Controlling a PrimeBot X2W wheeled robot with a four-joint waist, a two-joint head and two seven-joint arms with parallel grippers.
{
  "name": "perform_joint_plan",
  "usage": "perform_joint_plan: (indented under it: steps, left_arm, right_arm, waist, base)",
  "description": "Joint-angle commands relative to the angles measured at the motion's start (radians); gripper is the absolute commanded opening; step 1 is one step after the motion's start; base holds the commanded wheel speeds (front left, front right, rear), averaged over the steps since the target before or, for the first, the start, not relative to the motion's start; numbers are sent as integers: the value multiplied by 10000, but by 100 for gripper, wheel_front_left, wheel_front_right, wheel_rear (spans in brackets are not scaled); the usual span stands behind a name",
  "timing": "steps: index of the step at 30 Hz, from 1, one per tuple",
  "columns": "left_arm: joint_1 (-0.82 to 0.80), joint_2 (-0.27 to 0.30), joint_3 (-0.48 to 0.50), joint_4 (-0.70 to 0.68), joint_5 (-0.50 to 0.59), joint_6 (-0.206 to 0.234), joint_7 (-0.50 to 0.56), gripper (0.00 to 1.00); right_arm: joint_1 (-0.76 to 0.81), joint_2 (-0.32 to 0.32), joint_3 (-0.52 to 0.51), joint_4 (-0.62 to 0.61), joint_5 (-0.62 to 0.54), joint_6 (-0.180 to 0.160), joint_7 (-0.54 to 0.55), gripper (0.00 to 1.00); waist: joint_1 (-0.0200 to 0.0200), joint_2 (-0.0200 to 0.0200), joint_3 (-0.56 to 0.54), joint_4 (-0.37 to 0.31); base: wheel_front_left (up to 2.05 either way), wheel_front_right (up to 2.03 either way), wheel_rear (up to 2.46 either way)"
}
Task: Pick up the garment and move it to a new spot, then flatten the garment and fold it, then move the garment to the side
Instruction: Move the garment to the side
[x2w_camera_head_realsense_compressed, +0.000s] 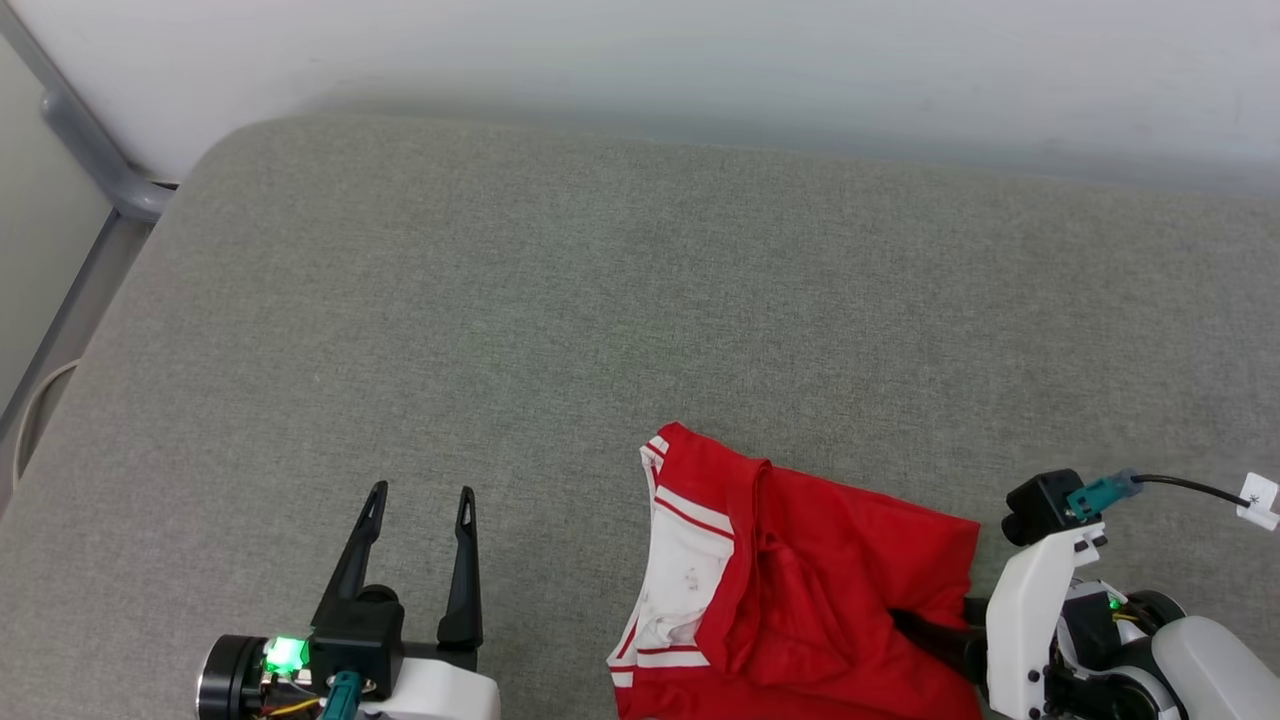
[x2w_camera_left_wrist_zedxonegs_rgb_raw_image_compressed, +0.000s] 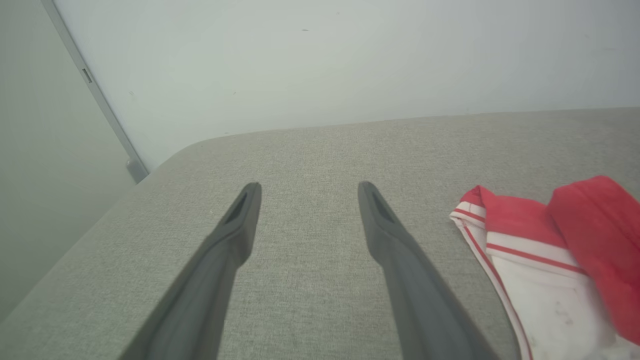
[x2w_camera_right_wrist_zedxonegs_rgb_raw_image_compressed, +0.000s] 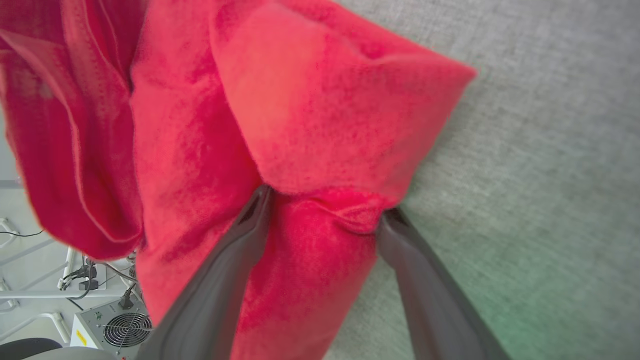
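Note:
The garment is a crumpled red shirt with a white sleeve and red-white trim. It lies at the near edge of the grey padded surface, right of centre. My right gripper reaches in from the right with its jaws wide apart, open. A fold of the red garment lies between its fingers. One dark finger shows on top of the cloth. My left gripper is open over bare surface, left of the garment. Nothing is between the left gripper's fingers.
A white wall runs behind the surface, and a grey metal rail slants past its rounded far-left corner. Beyond the near edge, the right wrist view shows floor with a fan-grilled box and cables.

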Motion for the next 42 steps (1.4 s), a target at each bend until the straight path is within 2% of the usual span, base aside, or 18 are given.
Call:
perform_joint_plan:
  steps: [1, 4, 5, 6, 7, 13, 20, 28, 34, 42]
  left_arm:
    - [-127, -50, 12, -8, 23, 16, -22, 100]
    - [-166, -81, -6, 9, 11, 20, -22, 100]
    - [-184, -94, -10, 18, 3, 21, -22, 100]
    - [-191, -106, -12, 27, -6, 23, -22, 100]
    - [-191, -113, -11, 40, -15, 26, -22, 100]
    - [-15, -142, 43, 84, -39, 82, -22, 100]
    - [211, -166, 178, -16, -77, 166, -22, 100]
    - [18, -182, 319, -153, -111, 90, -22, 100]
    - [-215, -108, 449, -227, -46, 72, -22, 100]
    - [-717, -36, 432, -459, 137, 35, -22, 100]
  right_arm:
    - [241, 215, 290, 288, 16, -9, 102, 100]
    - [111, 123, 423, 334, -77, -12, -245, 100]
    - [42, 70, 426, 350, -117, -13, -405, 49]
    - [-32, 35, 415, 364, -135, -15, -567, 16]
    - [-102, 1, 439, 362, -130, -13, -687, 0]
    - [-584, -318, 660, -66, -252, -12, -1629, 0]
    - [-1209, -1060, 1078, -815, -716, -10, -2345, 0]
    - [-1925, -2295, 1260, -1715, -1261, -12, -2341, 0]
    - [-2381, -2867, 1033, -2067, -1284, -10, -2103, 0]
    - [-3145, -3467, 430, -1335, -1356, -12, -1767, 0]
  waist:
    - [0, 0, 24, 9]
    - [0, 0, 78, 26]
    - [0, 0, 86, 29]
    - [0, 0, 85, 27]
    - [0, 0, 76, 23]
    - [0, 0, -131, -139]
    - [0, 0, -352, -861]
    - [0, 0, -118, -2105]
    - [0, 0, 253, -2922]
    - [0, 0, 1125, -3282]
  base:
    - [0, 0, 0]
    - [0, 0, 0]
    - [0, 0, 0]
    - [0, 0, 0]
    - [0, 0, 0]
    - [0, 0, 0]
    - [0, 0, 0]
    - [0, 0, 0]
    - [0, 0, 0]
    - [0, 0, 0]
